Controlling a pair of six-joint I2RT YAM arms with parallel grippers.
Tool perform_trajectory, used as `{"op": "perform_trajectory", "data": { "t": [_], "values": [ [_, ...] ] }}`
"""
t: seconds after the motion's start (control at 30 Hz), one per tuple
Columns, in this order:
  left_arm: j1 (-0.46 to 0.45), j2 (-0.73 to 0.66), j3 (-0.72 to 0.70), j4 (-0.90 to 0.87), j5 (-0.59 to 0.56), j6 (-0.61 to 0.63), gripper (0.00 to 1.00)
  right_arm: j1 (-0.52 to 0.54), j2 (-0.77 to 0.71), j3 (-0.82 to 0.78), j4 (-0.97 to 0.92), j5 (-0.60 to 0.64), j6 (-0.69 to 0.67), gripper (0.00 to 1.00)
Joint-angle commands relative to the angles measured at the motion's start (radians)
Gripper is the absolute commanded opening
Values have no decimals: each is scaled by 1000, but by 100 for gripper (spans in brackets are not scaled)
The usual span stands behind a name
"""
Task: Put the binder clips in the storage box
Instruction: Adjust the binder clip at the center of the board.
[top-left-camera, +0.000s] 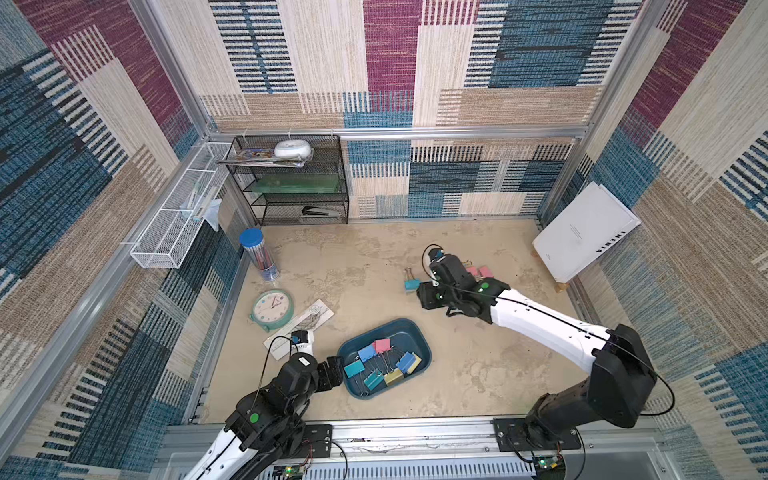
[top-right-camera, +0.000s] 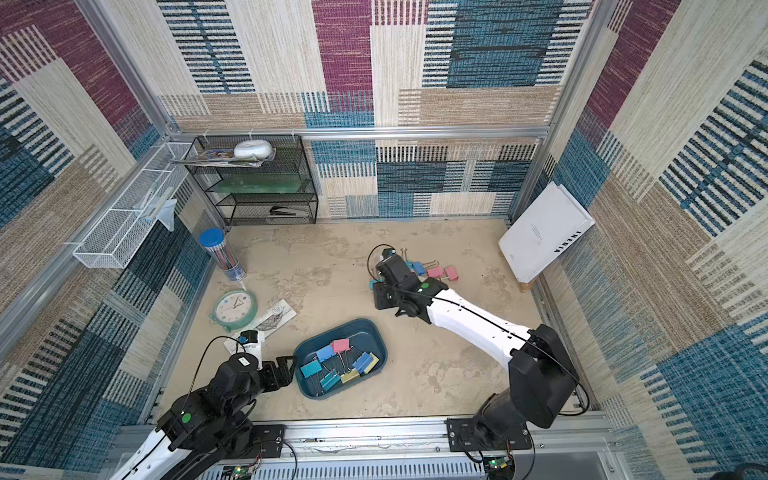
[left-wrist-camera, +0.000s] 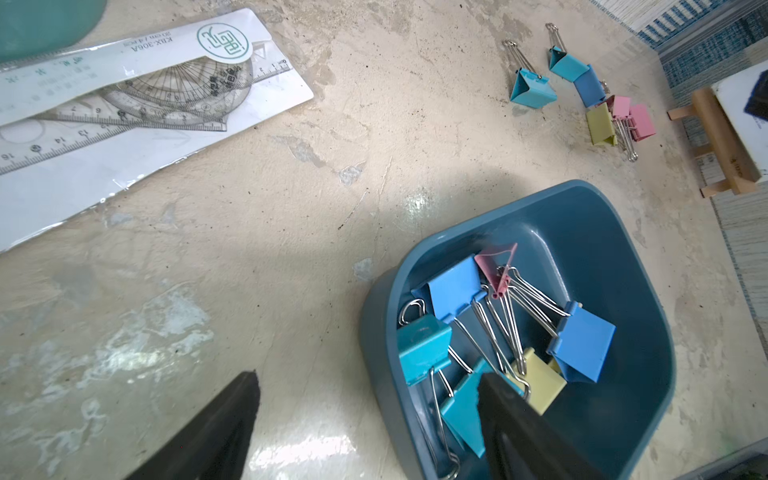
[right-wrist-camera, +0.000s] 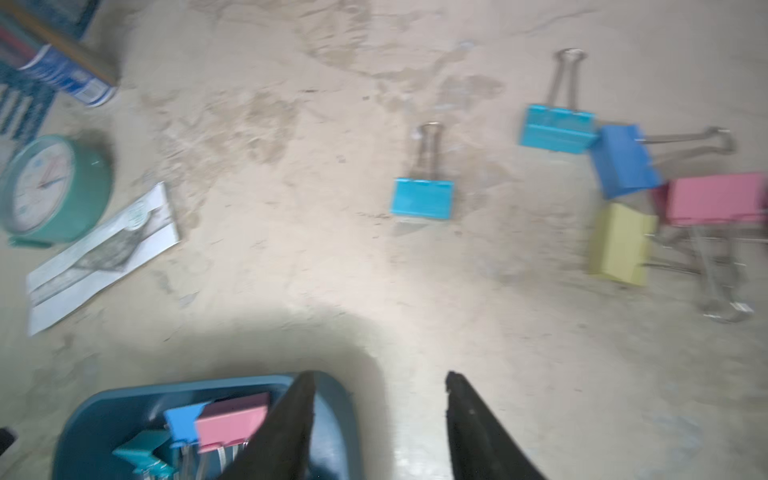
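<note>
Left gripper (left-wrist-camera: 365, 374) spread wide, straddling the storage box (left-wrist-camera: 615, 257) wall, one finger above the binder clips (left-wrist-camera: 453, 286) heaped inside, grasping nothing. Right gripper (right-wrist-camera: 378, 374) parted, empty, above the table (right-wrist-camera: 270, 291). Lone teal clip (right-wrist-camera: 422, 198) lies ahead of its fingertips, untouched; mixed cluster (right-wrist-camera: 623, 162) further off.

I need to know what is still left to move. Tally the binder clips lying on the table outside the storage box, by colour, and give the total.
teal clips: 2
blue clip: 1
yellow clip: 1
pink clips: 2
Total: 6
</note>
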Motion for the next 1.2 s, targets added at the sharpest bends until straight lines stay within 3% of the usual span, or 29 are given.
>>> {"op": "perform_trajectory", "data": {
  "t": [0.0, 0.23, 0.67, 0.97, 1.17],
  "values": [
    [1, -1, -3, 18, -3, 10, 86, -117, -11, 0, 50, -44, -119, 12],
    [1, -1, -2, 15, -8, 5, 86, -319, 257, 241, 38, -151, -217, 0],
    [1, 0, -3, 14, -11, 2, 86, -558, 578, 490, -8, -240, -243, 0],
    [0, 0, -3, 15, -10, 4, 86, -581, 754, 616, -81, -355, -295, 0],
    [0, 0, -3, 16, -8, 3, 86, -584, 783, 587, -65, -283, -278, 0]
  ]
}}
